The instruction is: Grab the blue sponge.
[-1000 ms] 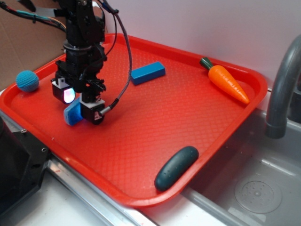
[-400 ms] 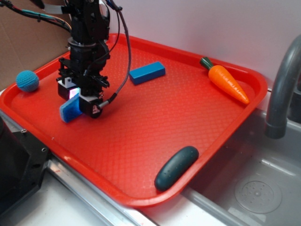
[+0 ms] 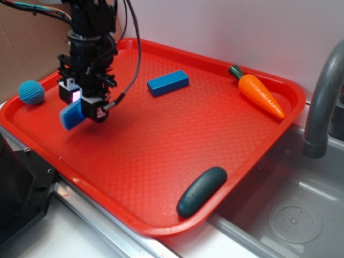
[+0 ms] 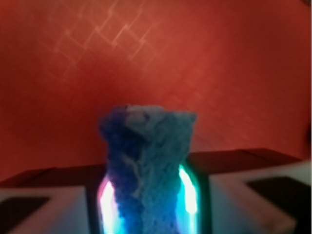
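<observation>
The blue sponge [image 3: 70, 115] hangs clear of the red tray [image 3: 161, 145], squeezed between the fingers of my gripper [image 3: 80, 107], which is shut on it at the tray's left side. In the wrist view the sponge [image 4: 148, 161] fills the gap between the lit pads, its pale porous layer on the right and its darker blue on the left, with the blurred tray surface [image 4: 219, 73] behind it. The sponge's end sticks out past the fingertips toward the tray's near-left rim.
On the tray lie a hard blue block [image 3: 168, 83] at the back, a toy carrot [image 3: 258, 92] at the far right and a dark green oval [image 3: 202, 191] at the near edge. A teal crocheted ball [image 3: 31, 92] sits on the left rim. A sink and faucet [image 3: 322, 102] lie to the right.
The gripper has risen and shifted left and back with the sponge in it; the sponge has come off the tray surface. Nothing else has moved.
</observation>
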Action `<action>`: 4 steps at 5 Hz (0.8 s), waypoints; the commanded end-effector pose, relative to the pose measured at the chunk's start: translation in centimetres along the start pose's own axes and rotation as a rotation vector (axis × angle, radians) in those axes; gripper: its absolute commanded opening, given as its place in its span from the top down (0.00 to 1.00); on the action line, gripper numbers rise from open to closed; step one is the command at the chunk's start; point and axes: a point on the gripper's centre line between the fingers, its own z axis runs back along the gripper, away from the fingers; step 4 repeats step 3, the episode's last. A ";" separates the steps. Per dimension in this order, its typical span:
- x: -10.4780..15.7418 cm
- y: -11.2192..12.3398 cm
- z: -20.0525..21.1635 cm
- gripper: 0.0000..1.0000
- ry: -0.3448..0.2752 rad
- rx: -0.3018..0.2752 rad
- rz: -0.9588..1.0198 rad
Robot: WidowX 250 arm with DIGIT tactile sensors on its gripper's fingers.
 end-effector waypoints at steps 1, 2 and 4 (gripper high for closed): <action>-6.0 0.9 8.7 1.00 -0.141 -0.148 0.183; -7.1 -0.1 13.7 1.00 -0.175 -0.151 0.036; -7.9 -0.5 18.2 1.00 -0.192 -0.072 0.042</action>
